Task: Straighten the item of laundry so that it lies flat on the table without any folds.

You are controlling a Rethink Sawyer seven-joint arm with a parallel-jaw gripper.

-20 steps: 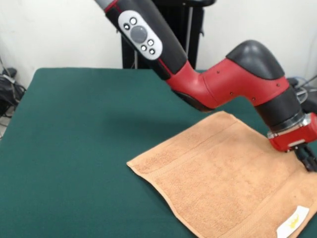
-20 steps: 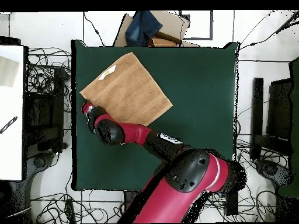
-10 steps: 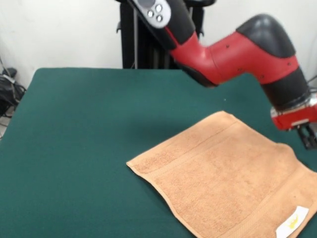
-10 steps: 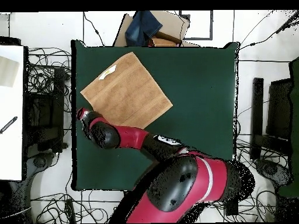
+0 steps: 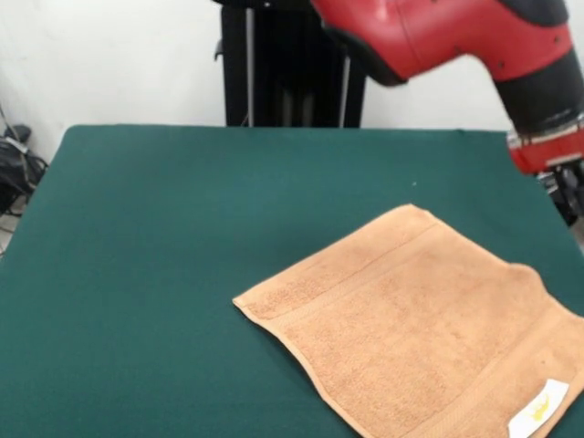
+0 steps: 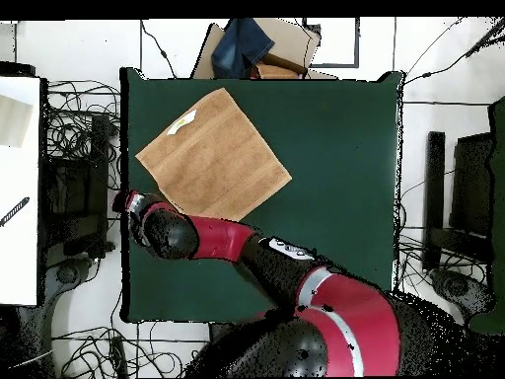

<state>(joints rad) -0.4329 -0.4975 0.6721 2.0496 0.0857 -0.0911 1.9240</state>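
Orange-tan towel (image 5: 415, 324) lay spread flat, rotated diagonally, on green table (image 5: 164, 237); white label (image 5: 538, 408) at near edge

Raised arm (image 5: 456, 36), claw (image 5: 570, 187) aloft

Nubbly terry towel (image 5: 415, 328) (matt) on felt-like table (image 5: 164, 237)

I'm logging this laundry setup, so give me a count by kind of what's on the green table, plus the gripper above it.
Towels: 1, the orange-tan towel, spread open on the table
White labels: 1, the label at the towel's edge
Grippers: 1, the gripper, off the towel near the table's edge
Total: 3
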